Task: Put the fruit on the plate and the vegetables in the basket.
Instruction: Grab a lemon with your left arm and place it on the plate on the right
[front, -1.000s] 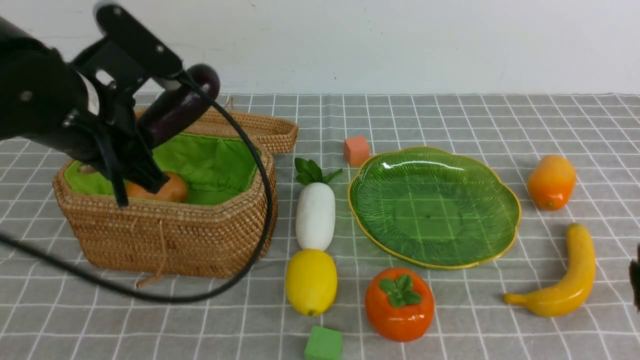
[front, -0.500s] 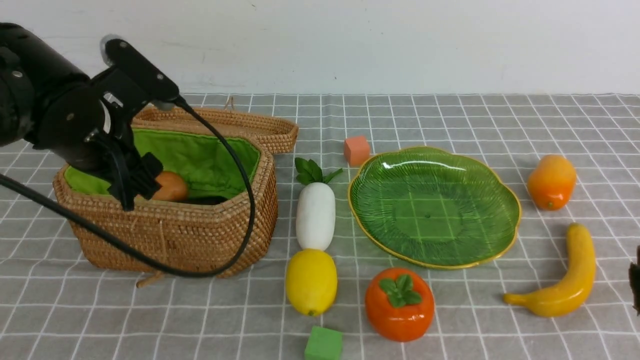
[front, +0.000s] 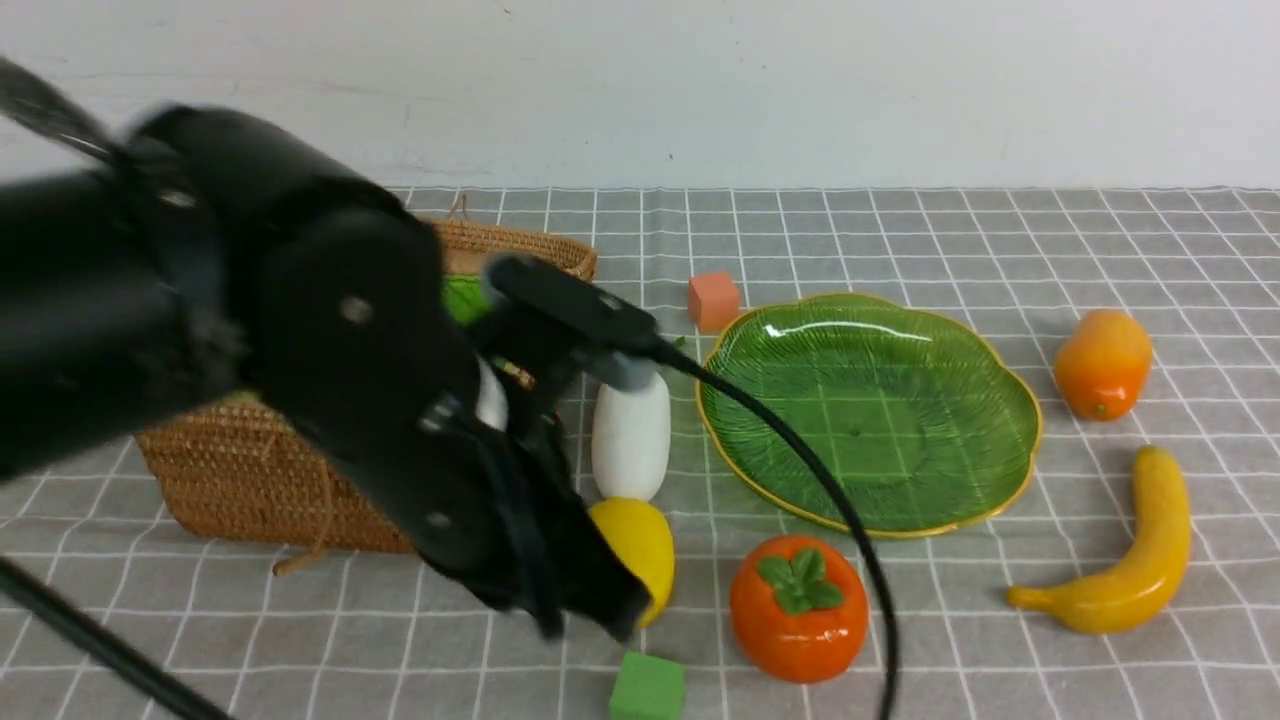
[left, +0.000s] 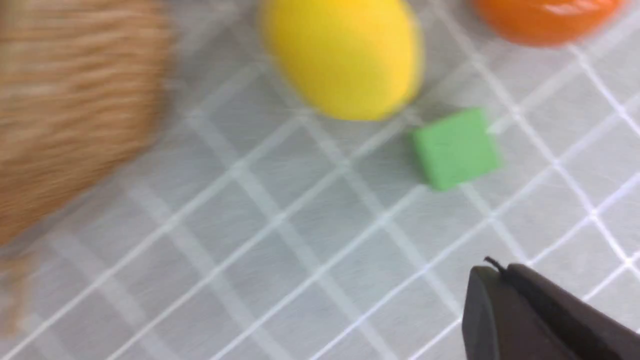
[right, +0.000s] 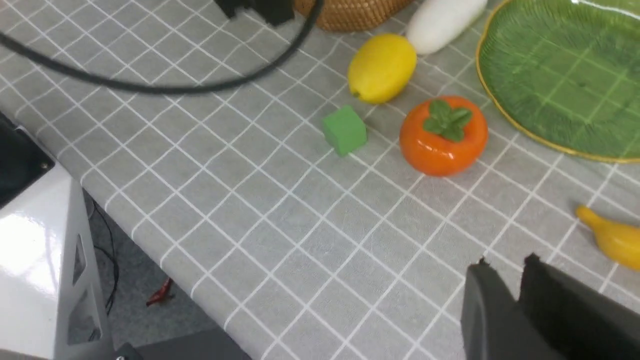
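Front view: a blurred black left arm (front: 300, 380) fills the left half, hiding most of the woven wicker basket (front: 240, 480). The left gripper (front: 590, 610) is in the air near the smooth yellow lemon (front: 645, 545), bottom centre. A white radish (front: 632, 440) lies just above. The ribbed, glossy green plate (front: 870, 410) sits bare at centre right, ringed by persimmon (front: 798, 608), banana (front: 1130, 560) and mango (front: 1103, 362) on checked cloth (front: 950, 250). A second earlier an eggplant was held over the basket; it is no longer held.

Left wrist view: the claw is seen clenched on nothing, lower right.

Right wrist view: the right gripper (right: 505, 262) tips stand close, lower right; they are slightly open.
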